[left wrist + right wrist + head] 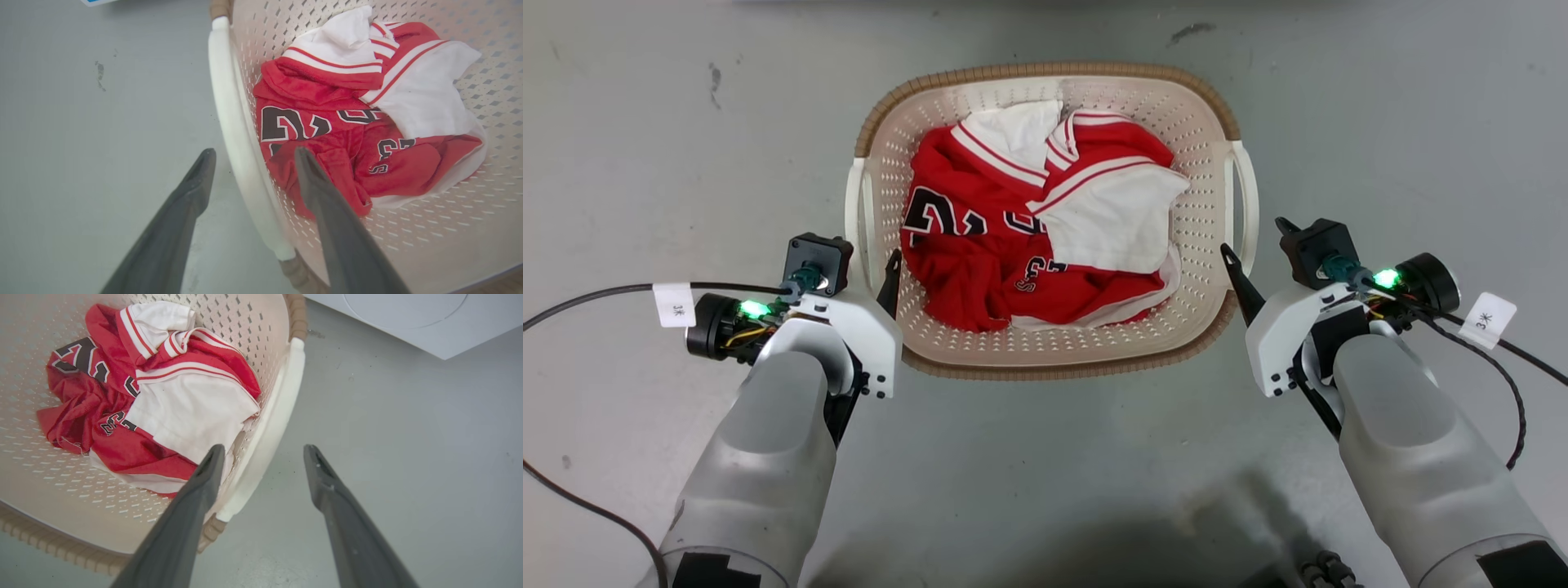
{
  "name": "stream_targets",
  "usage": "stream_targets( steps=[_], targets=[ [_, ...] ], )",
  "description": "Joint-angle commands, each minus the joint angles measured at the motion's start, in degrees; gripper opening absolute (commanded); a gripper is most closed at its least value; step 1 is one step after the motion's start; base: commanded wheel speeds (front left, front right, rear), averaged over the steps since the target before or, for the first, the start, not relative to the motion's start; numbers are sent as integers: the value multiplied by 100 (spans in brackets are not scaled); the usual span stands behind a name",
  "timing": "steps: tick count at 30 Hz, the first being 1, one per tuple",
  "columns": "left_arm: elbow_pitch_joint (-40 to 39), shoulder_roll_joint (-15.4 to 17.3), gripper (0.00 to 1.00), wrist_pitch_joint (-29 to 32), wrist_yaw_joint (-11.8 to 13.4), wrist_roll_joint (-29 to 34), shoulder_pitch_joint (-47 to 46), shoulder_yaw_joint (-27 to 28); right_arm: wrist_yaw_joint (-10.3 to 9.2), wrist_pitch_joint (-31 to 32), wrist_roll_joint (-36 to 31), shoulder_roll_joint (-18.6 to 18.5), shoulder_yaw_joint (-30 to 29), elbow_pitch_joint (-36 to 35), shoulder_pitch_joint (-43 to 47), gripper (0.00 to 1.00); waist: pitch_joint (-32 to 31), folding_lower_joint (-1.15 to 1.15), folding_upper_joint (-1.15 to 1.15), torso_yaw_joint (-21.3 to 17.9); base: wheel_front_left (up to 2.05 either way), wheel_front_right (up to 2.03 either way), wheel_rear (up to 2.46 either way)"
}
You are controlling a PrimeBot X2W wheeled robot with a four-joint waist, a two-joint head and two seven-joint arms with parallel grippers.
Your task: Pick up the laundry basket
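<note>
Cream plastic laundry basket [1045, 72] should lift light and stiff by its side handles [1245, 196], which left gripper [254, 152] and right gripper [264, 448] straddle, fingers apart

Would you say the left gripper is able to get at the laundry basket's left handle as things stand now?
Probably yes: the left gripper is open, its fingers sitting either side of the white left handle of the laundry basket, with nothing between them.

We read a laundry corner of a lab, bare grey scuffed floor [645, 122]; white appliance [408, 322] near the laundry basket [1054, 72], red jersey [964, 269] inside, tagged robot cables [735, 286]
</note>
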Motion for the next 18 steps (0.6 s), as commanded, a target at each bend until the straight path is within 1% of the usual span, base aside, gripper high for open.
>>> stream_targets(
  steps=[1, 6, 18],
  targets=[
    [45, 6, 100, -16, 3, 14, -121, -22, -6, -12, 92, 0, 35, 95, -119, 100, 79, -1, 0, 8, 0, 0, 0],
    [190, -9, 100, -16, 6, 25, -232, -98, -6, -13, 232, 1, 109, 331, -270, 100, 199, -1, 0, 32, 0, 0, 0],
    [425, -43, 100, -15, 9, 66, -541, -300, -6, -12, 421, 1, 269, 632, -575, 100, 485, -1, 0, 47, 0, 0, 0]
  ],
)
